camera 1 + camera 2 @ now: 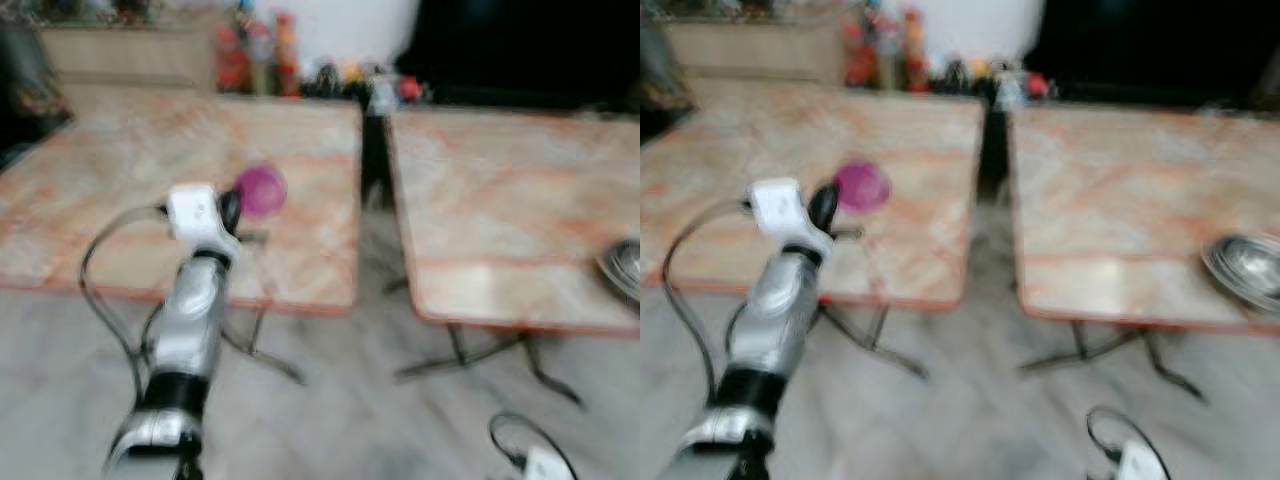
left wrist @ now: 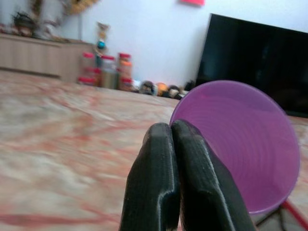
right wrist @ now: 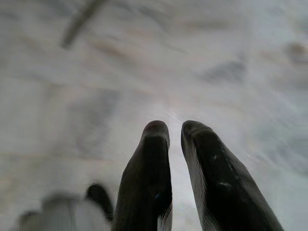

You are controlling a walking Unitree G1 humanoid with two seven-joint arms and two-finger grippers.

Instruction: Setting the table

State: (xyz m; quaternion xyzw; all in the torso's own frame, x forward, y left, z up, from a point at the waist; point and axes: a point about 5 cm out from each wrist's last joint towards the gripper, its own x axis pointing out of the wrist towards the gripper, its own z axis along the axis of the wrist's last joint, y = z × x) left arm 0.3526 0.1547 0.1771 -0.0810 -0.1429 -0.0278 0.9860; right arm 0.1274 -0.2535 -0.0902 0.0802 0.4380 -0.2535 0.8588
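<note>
My left gripper [image 1: 232,210] is raised over the near edge of the left marble table [image 1: 120,160]. It is shut on the rim of a purple plastic bowl [image 1: 262,188], which tilts up above the tabletop. In the left wrist view the two fingers [image 2: 159,159] press together on the edge of the bowl [image 2: 245,144]. My right gripper [image 3: 174,127] hangs low over the pale floor, its fingers slightly apart with nothing between them. Both eye views are blurred.
A second marble table [image 1: 500,200] stands on the right, across a narrow gap. A steel bowl [image 1: 1245,265] rests near its right front edge. Jars and bottles [image 1: 255,55] stand behind the left table. A dark screen [image 1: 520,50] is behind.
</note>
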